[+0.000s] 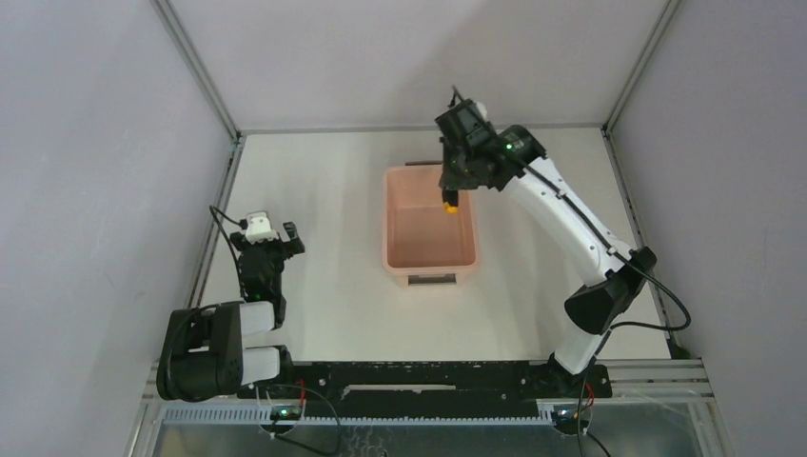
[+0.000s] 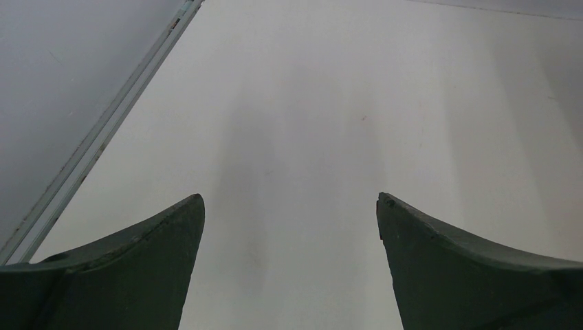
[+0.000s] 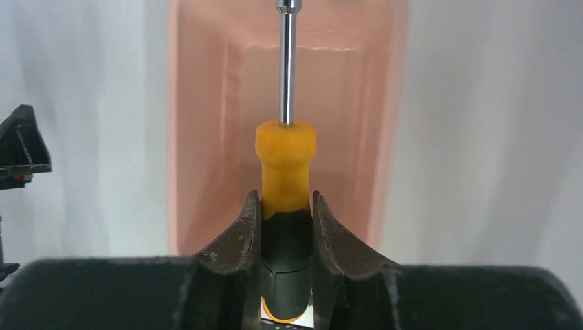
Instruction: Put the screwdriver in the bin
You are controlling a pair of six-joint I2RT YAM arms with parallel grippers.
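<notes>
Top external view: the right arm is stretching out over the white counter [image 1: 324, 219], and its hand [image 1: 450, 193] is hanging above the far right part of the bin [image 1: 430, 269]. The bin is a pale pink tub sitting near the middle of the counter, with a dark grey handle [image 1: 430, 280] showing at its near short end. The right hand is gripping the screwdriver [image 1: 450, 202]. A bit of the orange-yellow handle is showing just below the hand, over the inside of the bin close to its far right corner. From this view I cannot tell whether the tool is touching the tub.

In the right wrist view, the two dark fingers [image 3: 237, 240] are pressing on either side of the black part of the handle. The orange-yellow collar is sticking out past the fingertips. The thin metal shaft is pointing straight away from the hand, along the length of the bin lying beneath it. The tip is running off the top edge of the picture.

The left arm is sitting folded at the near left of the counter, well apart from the bin. In the left wrist view, its hand [image 2: 290, 206] is standing spread wide and holding nothing, with only bare counter showing between the fingers. A metal frame rail [image 2: 117, 110] is running along the counter's left edge.
</notes>
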